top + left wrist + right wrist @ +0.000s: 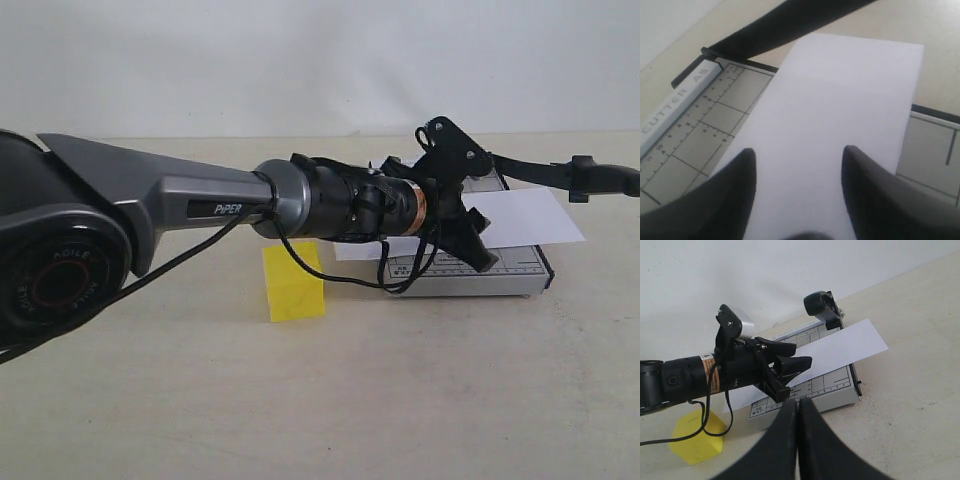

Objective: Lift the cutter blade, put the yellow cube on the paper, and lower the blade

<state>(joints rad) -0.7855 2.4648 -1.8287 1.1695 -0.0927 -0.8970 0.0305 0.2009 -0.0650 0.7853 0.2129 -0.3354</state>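
We see the cutter blade point(540, 168) lifted off the grey cutter base point(515, 265), its handle end out past the base. The paper point(530, 215) lies across the base and overhangs it. The yellow cube point(293, 282) is on the table point(400, 400) near the base, off the paper. The left gripper point(797, 170) is spread over the paper on the base. The right gripper point(796, 407) is pressed together, apart from the base.

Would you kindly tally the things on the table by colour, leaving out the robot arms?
Yellow: 1, the cube
White: 1, the paper
Grey: 1, the cutter base
Black: 1, the blade hinged to that base
Total: 4
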